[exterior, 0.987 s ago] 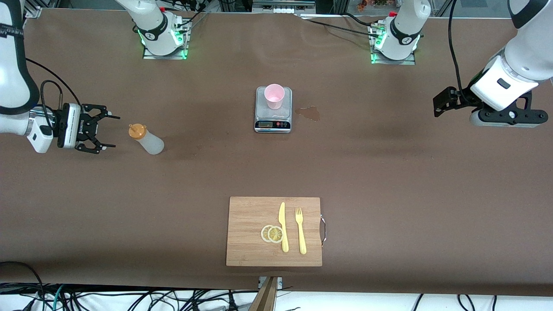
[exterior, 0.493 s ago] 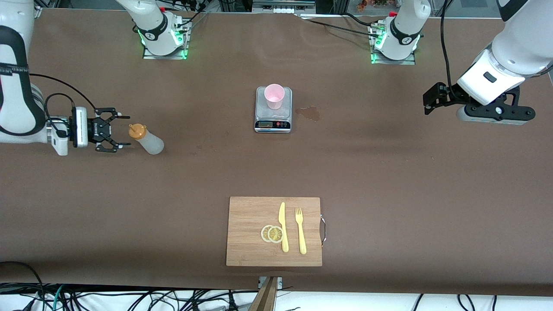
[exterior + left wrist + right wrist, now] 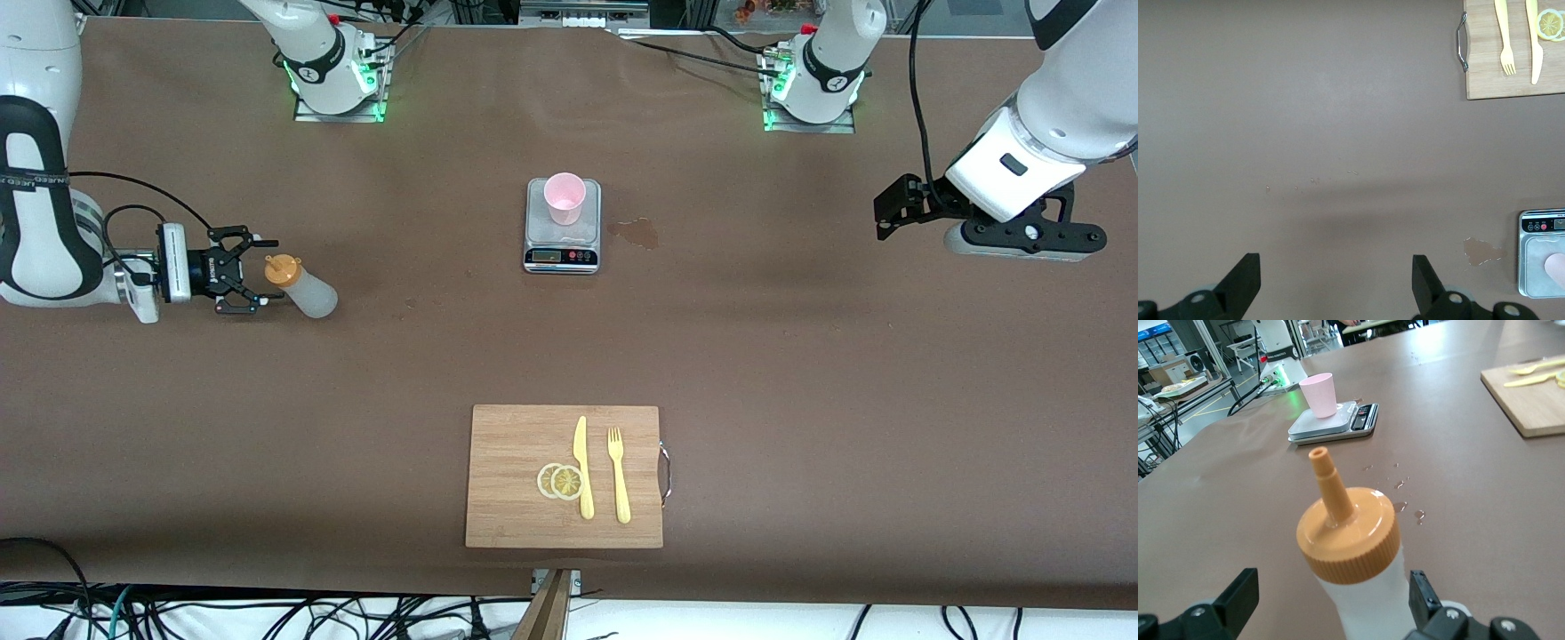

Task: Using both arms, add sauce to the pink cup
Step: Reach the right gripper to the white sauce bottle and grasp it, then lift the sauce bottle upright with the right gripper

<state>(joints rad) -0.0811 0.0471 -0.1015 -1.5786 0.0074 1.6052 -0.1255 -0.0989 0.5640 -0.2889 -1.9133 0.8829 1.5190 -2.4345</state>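
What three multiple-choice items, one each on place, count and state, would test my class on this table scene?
1. The pink cup stands on: A the scale; B the cutting board; C the bare table.
2. Lemon slices on the board: A one; B two; C four.
3. The right gripper is: A shut on the sauce bottle; B open at the bottle's cap; C over the cup.

Answers: 1 A, the cup sits on the scale's plate. 2 B, two overlapping slices lie beside the knife. 3 B, its fingers flank the cap without closing.

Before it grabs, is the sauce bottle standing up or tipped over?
Upright: in the right wrist view the bottle stands with its nozzle pointing up.
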